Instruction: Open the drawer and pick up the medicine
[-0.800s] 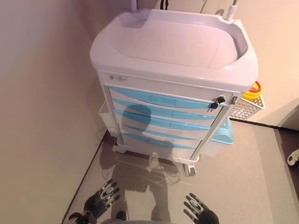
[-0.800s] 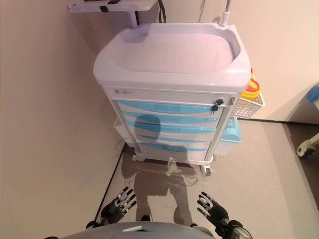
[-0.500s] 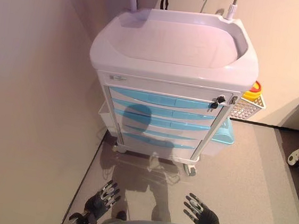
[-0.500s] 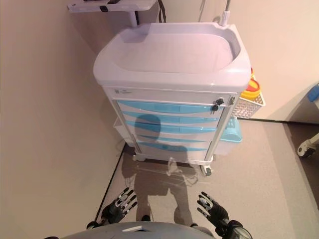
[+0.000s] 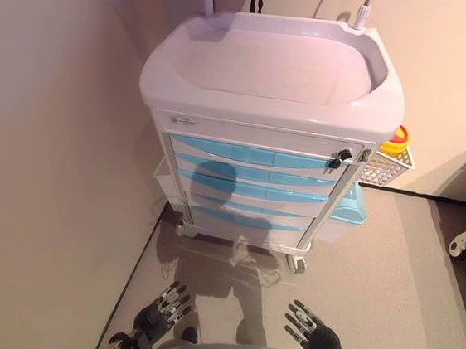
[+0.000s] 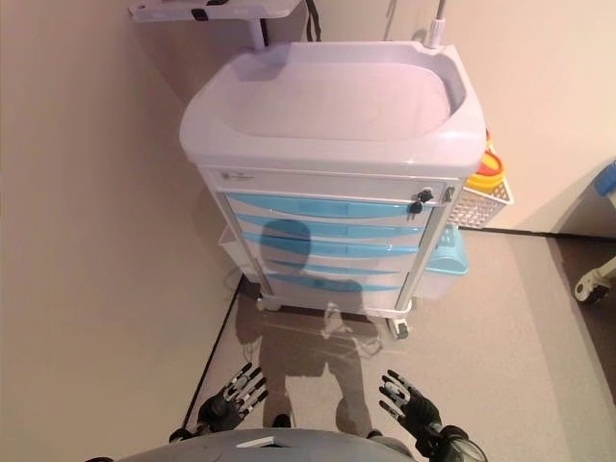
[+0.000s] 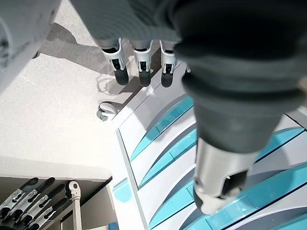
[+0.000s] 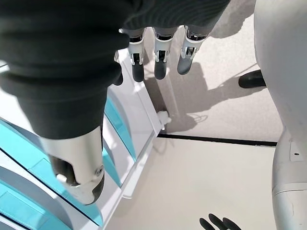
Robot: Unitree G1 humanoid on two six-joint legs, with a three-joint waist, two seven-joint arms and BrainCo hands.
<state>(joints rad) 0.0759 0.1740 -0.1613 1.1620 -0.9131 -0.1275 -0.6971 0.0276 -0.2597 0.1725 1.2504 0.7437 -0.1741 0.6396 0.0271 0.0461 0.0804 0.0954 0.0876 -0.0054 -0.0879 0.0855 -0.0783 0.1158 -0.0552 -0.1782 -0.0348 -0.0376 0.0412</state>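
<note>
Clearly, the medicine cannot be seen anywhere: all the drawers [image 5: 250,172] of the cart [image 5: 273,70] are closed, so it must lie inside one of them, and which one I cannot tell. The drawer fronts are white with long light blue handle strips across them, stacked one under another below the white top tray [image 5: 314,33], which has a raised rim. I judge that a drawer is stiff plastic on runners and will slide with a steady straight pull; the best place to take hold is the middle of a blue strip, with the fingers hooked under its edge, so the drawer does not twist. The cart stands on small wheels [image 5: 294,266], so a strong pull may roll the whole cart forward. A small black key lock [image 5: 339,158] sits at the upper right of the drawer stack; if it is locked, the drawers will not move. The medicine itself is probably light and small, but this is only a guess. On the cart's right side hangs a white wire basket [image 5: 388,166] with a yellow and red container in it. The left hand [image 5: 165,309] and the right hand [image 5: 308,328] are held in front of my body above the floor, well apart from the cart, both with fingers spread straight and holding nothing.
</note>
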